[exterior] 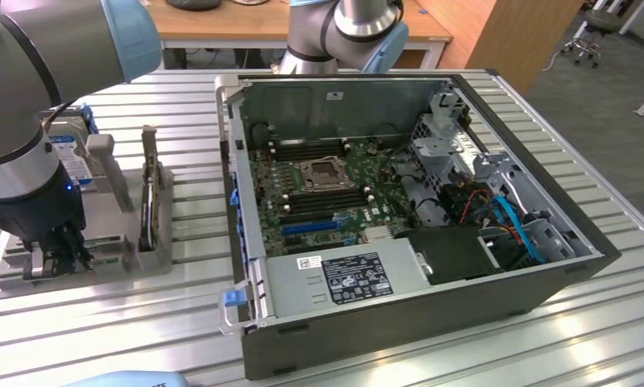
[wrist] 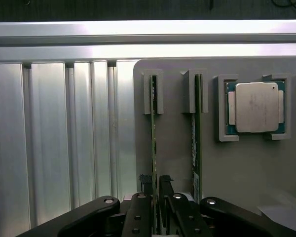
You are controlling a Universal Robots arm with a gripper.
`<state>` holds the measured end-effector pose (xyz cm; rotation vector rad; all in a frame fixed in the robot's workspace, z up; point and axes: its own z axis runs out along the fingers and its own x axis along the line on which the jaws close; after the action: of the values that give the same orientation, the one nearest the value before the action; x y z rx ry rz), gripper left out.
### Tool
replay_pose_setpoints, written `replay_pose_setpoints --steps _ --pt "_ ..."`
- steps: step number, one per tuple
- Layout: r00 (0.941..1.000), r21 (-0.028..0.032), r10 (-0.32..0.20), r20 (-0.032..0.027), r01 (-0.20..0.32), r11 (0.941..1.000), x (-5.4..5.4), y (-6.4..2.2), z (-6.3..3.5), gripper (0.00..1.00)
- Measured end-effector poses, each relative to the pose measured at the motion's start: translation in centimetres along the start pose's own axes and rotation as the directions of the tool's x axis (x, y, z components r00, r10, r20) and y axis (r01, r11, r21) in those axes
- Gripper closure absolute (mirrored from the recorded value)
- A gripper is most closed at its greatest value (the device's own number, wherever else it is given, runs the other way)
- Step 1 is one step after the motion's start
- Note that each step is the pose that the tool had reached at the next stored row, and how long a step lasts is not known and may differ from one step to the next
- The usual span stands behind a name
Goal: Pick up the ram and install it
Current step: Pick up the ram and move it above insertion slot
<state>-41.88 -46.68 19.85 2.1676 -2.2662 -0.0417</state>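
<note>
The ram (wrist: 154,143), being held upright on its edge by a slot of the grey holder (wrist: 175,148) so that both flat sides are reachable, is between the part-open jaws of the gripper (wrist: 156,200), beside a second stick (wrist: 196,143).

Arm low, wrist vertical, pincer (wrist: 155,180) around ram (wrist: 153,143).

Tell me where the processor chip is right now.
In the wrist view the processor chip lies flat in a recess of the grey holder, beside a ram stick standing on edge in its slot.
</note>
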Motion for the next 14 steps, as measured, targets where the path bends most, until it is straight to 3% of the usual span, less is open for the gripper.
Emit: replay_pose_setpoints --steps 14 --pt "1.0 -0.0002 0.0 -0.0002 0.0 1.0 0.0 0.01 -0.21 0.8"
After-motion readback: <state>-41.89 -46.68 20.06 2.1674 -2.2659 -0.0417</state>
